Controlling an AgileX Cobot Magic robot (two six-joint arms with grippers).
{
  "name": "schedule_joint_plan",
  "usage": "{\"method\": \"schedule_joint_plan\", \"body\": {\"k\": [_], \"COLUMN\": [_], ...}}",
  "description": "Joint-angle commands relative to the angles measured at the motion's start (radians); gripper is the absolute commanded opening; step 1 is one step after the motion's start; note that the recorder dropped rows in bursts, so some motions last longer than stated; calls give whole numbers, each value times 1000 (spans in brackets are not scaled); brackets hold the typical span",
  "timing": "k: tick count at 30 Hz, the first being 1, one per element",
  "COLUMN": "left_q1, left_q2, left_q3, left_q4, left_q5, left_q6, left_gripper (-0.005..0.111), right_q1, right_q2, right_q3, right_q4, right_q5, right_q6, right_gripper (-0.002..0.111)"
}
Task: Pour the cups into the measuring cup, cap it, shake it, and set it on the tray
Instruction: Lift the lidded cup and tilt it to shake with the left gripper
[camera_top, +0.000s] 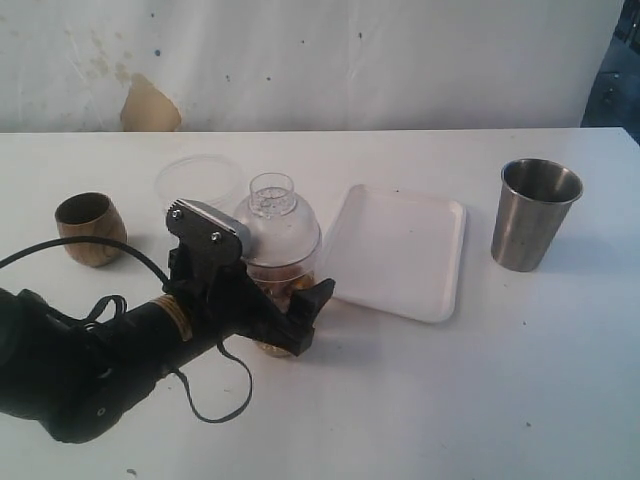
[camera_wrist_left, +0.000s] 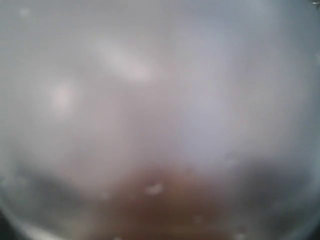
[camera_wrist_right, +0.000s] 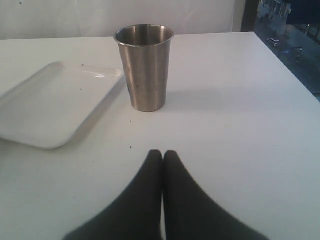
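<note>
The measuring cup (camera_top: 280, 235) stands on the white table (camera_top: 450, 400), just beside the tray's left edge and not on the tray (camera_top: 440, 290). It wears a clear domed top with a short neck. The black arm crosses in front of its lower part, so part of its base and its printed scale are hidden. Some brown contents (camera_top: 275, 283) show through the wall low down.

The left gripper (camera_top: 290, 300) reaches around the cup from the near side. One dark finger (camera_top: 318, 295) curls past the cup's right flank, and the other is out of sight behind the vessel. Whether the jaws press on the wall or only bracket it cannot be told. The left wrist view is no help: the cup (camera_wrist_left: 160, 100) fills it as a milky blur with a brown smear (camera_wrist_left: 150, 200) near one edge.

The right gripper (camera_wrist_right: 162, 152) does not appear in the exterior view. Its own camera shows its two black fingers clenched together over bare table with nothing between them. Ahead of them stand the steel tumbler (camera_wrist_right: 145, 67) and a corner of the tray (camera_wrist_right: 55, 100), whose left side is cut off.

In the exterior view the tumbler (camera_top: 535, 215) stands upright to the right of the tray, well apart from it. The wooden cup (camera_top: 90, 228) sits far left. A frosted round container (camera_top: 200, 180) lies behind the arm, partly covered by the wrist housing.
</note>
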Motion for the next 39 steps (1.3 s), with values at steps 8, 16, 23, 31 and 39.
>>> {"method": "schedule_joint_plan", "body": {"k": [8,16,23,31,39], "left_q1": [-4,26,104,179,268], "left_q2": [-144,-449,-482,-475,-479], "left_q3": [-5,-20,-133,-152,-164], "left_q4": [15,-30,256,358,178], "left_q5": [41,93,521,386,444], "left_q6": [-28,-19,-170,-381,-212], "left_gripper": [0,0,0,0,0], "right_q1": [4,4,4,4,4], "right_q2": [-2,-2,-2,-2,-2], "right_q3": [4,4,4,4,4], "right_q4": [-1,-1,-1,1,-1], "right_q5": [0,0,0,0,0], "right_q6": [3,3,3,3,3], "right_gripper": [0,0,0,0,0]}}
